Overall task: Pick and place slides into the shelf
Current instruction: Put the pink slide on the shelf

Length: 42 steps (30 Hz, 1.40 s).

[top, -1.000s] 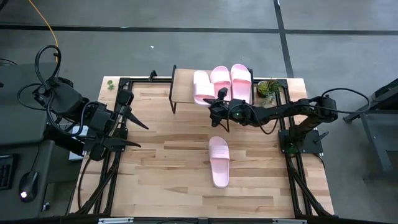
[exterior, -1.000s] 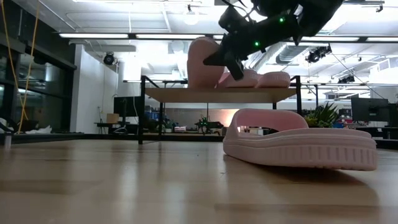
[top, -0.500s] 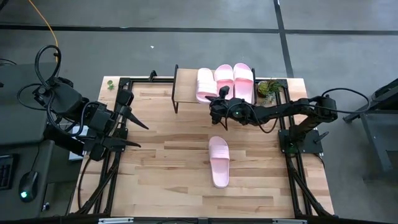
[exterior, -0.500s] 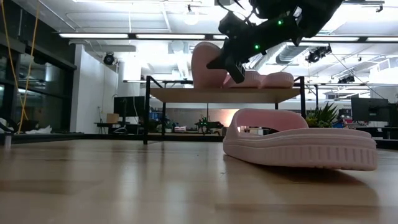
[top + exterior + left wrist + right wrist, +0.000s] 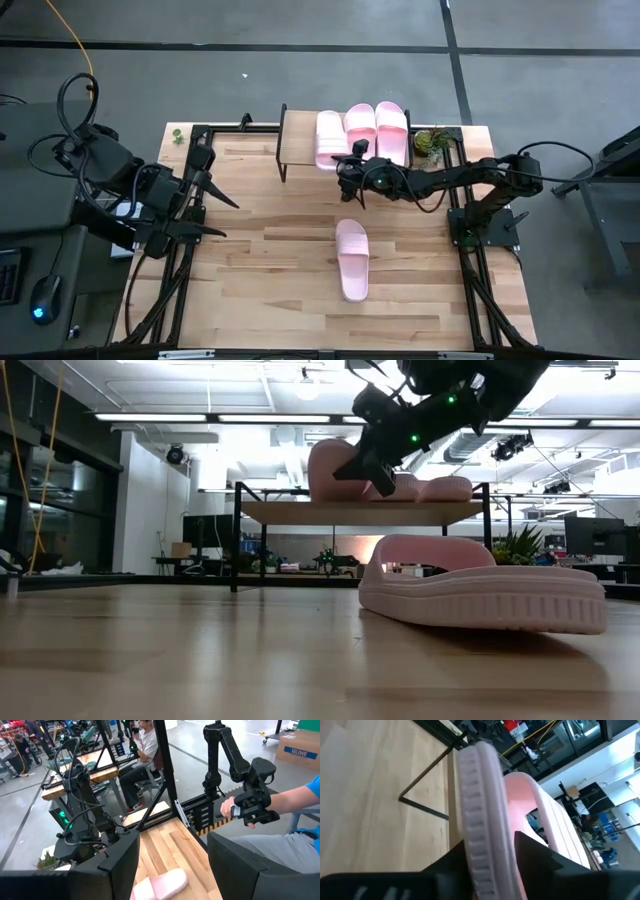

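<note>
The shelf (image 5: pixel 295 135) stands at the table's far middle with three pale pink slides on its plank. Two slides (image 5: pixel 358 125) (image 5: pixel 390 130) lie flat. The leftmost slide (image 5: pixel 328 138) is tilted with its near end raised. My right gripper (image 5: pixel 350 163) is at this slide's near end, part open and opening around it. A fourth slide (image 5: pixel 352 260) lies sole down on the table, nearer the front. My left gripper (image 5: pixel 218 208) hangs open above the table's left edge, touching nothing. My right gripper has the leftmost slide's heel end (image 5: pixel 480 845) between its two fingers, one on the ribbed sole (image 5: pixel 451 862), one on the footbed side (image 5: pixel 530 847). The fingers come nearly level from the near right. The slide tilts with its heel end raised over the shelf top.
A small potted plant (image 5: pixel 432 142) stands right of the shelf. Black frame rails (image 5: pixel 470 270) run along both table sides. Bare plank (image 5: pixel 295 150) shows on the shelf's left part. A seated person (image 5: pixel 145 740) and a blue-sleeved arm (image 5: pixel 300 805) are beyond the table.
The shelf, with its slides, has slid a little toward the table's right edge. The held slide stood taller a second ago and now leans lower over the plank. My right gripper has stayed at its near end and rolled slightly.
</note>
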{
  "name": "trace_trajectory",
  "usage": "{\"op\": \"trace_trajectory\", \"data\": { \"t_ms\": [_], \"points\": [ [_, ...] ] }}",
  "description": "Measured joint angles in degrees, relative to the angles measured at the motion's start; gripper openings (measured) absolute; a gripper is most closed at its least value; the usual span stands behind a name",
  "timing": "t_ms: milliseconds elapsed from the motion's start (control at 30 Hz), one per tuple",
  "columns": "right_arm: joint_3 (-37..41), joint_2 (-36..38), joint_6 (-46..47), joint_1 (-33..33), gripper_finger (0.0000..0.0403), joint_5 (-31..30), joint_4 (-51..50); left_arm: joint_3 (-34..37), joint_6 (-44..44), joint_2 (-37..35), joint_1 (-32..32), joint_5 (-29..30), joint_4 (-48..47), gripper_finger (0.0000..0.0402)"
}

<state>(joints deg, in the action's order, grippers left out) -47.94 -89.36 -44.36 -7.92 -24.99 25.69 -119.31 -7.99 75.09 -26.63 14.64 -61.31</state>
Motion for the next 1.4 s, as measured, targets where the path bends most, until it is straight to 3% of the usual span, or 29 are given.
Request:
{"op": "trace_trajectory", "data": {
  "t_ms": [300,467,867,1033,1400],
  "points": [
    [0.00,0.00,4.01,0.07,0.0207,-0.77,-0.05,0.00,0.87,0.00,-0.01,-0.01,-0.65,0.0214],
    [0.00,0.09,9.89,0.07,0.0238,-0.09,-3.30,0.00,0.94,0.00,-0.02,-0.01,-0.65,0.0214],
    [-1.56,0.17,14.96,0.11,0.0246,2.53,-9.33,0.00,0.94,0.00,-0.02,0.00,-0.62,0.0214],
    [-4.96,0.00,16.47,0.22,0.0246,6.59,-12.19,0.00,0.96,0.00,0.00,-0.01,-0.65,0.0214],
    [-12.45,0.00,20.02,1.36,0.0246,3.01,-27.47,0.01,2.49,0.00,-0.02,-1.02,-2.55,0.0214]
  ]
}}
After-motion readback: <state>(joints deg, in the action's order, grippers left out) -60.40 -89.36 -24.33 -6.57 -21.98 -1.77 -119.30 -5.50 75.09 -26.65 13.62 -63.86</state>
